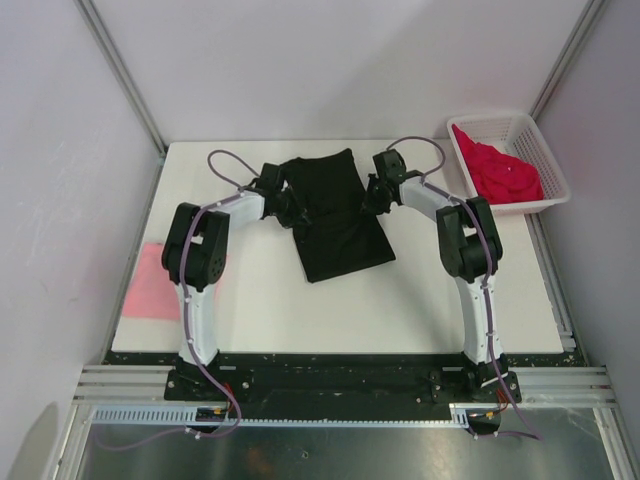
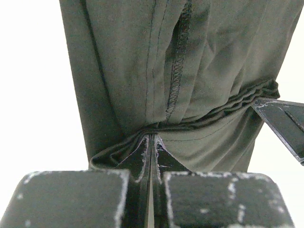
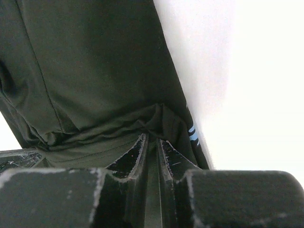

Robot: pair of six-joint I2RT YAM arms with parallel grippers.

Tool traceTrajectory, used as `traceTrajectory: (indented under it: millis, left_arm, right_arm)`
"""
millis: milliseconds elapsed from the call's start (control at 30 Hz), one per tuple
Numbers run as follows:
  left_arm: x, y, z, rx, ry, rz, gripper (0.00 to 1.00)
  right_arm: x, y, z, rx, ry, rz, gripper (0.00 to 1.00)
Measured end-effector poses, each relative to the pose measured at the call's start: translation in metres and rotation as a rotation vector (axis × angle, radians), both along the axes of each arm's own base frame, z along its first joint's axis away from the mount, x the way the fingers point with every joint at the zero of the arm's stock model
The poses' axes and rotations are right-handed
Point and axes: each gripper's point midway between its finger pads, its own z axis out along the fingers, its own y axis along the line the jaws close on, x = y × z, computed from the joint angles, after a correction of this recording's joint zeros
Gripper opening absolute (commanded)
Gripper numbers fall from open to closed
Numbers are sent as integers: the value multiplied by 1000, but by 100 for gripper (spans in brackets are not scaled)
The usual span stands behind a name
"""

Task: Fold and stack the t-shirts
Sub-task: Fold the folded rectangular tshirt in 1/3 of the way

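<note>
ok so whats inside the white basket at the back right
A crumpled red t-shirt fills most of the white basket, with bare lattice showing at its far end. Anything beneath the shirt is covered by the cloth and cannot be seen.

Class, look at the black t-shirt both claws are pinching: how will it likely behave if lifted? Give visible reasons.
Probably floppy: the black t-shirt bunches into folds at the left claw and right claw. Likely light: the cloth looks thin, with a stitched hem showing. It may sag between the pinches.
</note>
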Motion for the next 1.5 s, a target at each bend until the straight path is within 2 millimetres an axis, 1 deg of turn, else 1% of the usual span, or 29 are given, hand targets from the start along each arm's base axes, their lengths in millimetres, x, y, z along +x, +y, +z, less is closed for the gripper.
traceTrajectory:
  millis: [233,367,500,567,633,733,800,833,1000,1067,1167,1333,1400,1500]
  left_arm:
    - [7,0,-1,-9,-3,0,0]
    - [8,2,0,-11,-5,-6,1]
    - [14,6,1,-1,-14,-9,1]
    - [17,9,0,3,-13,-8,1]
    - [21,12,-2,8,-13,-7,1]
    - [28,15,-5,15,-14,-5,1]
    - [31,14,-5,10,-12,-10,1]
    - [32,14,-5,10,-13,-14,1]
    - [37,11,-5,4,-20,-26,4]
    - [38,12,-4,7,-24,-32,5]
    - [37,11,-4,7,-25,-41,5]
    - [37,9,1,-3,-28,-60,9]
    - [39,7,5,-9,-36,-72,11]
    - [41,5,11,-24,-48,-88,14]
  right_arm:
    - [2,-3,1,12,-1,-5,34]
    - [3,-5,7,7,-9,-11,36]
    - [0,-15,24,-2,-28,-33,37]
    - [-5,-18,35,3,-45,-41,36]
    - [-15,-22,45,8,-53,-51,36]
    - [-31,-23,52,18,-59,-52,36]
    - [-44,-23,46,18,-44,-50,36]
    - [-52,-24,40,15,-29,-49,36]
    - [-90,-29,-3,-26,78,-40,35]
    - [-93,-31,1,-19,59,-46,35]
    - [-105,-36,-3,-20,67,-55,35]
    - [-120,-39,-2,-5,70,-67,35]
    - [-129,-39,-2,-2,79,-66,35]
    - [-148,-35,-3,4,90,-56,35]
